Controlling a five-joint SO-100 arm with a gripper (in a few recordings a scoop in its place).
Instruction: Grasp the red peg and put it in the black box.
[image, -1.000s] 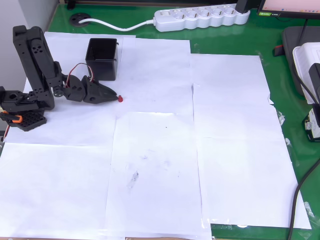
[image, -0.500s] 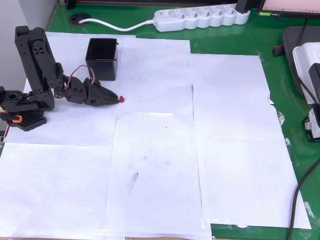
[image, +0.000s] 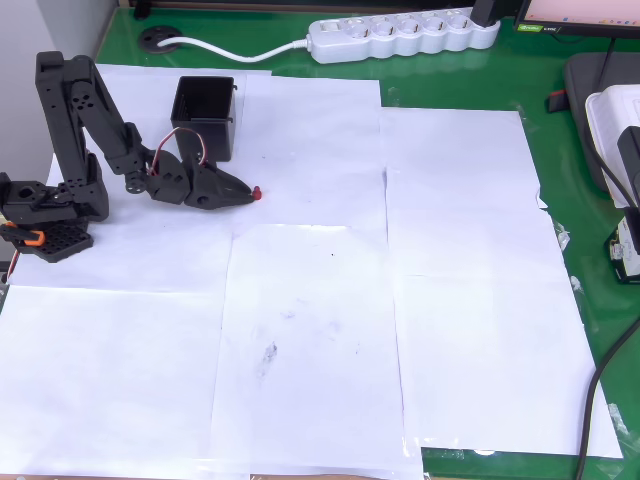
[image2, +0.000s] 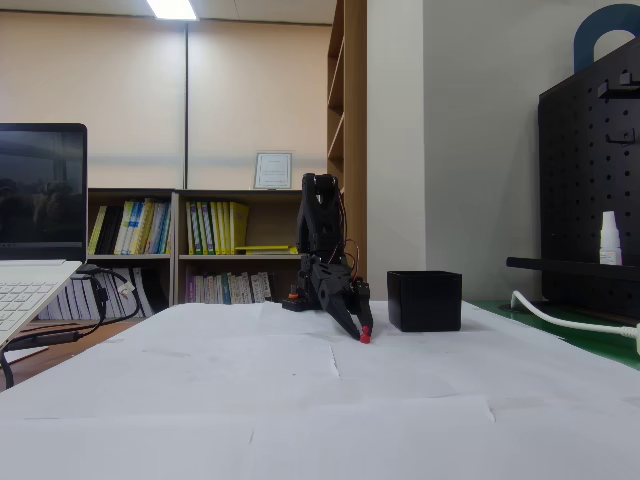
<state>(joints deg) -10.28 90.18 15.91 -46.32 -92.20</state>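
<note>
Sitting pinched at the very tip of the black gripper (image: 250, 191), the red peg (image: 257, 191) shows as a small bright dot over the white paper sheets (image: 320, 300), to the right of and slightly below the black box (image: 205, 118) in the overhead view. The fingers are closed together on the peg, tapering to a point with the red head poking out at the end. In the fixed view the same peg (image2: 364, 337) hangs at the lowest point of the gripper (image2: 362, 330), which slants downward, and the peg sits at or just above the paper; whether it touches the surface cannot be told. The black box (image2: 425, 300) stands upright on the paper just beside the gripper, to its right in the fixed view, open at the top. The black arm (image: 95, 120) reaches from its base (image: 45, 215) at the left edge of the overhead view, passing close below the box with red and white wires looping at the wrist. Beyond the paper lies the green table (image: 560, 170), with a white power strip (image: 405, 35) and its cord along the top edge of the overhead view. A laptop (image2: 35, 230) stands at the left of the fixed view, with bookshelves (image2: 200, 250) behind the arm.
</note>
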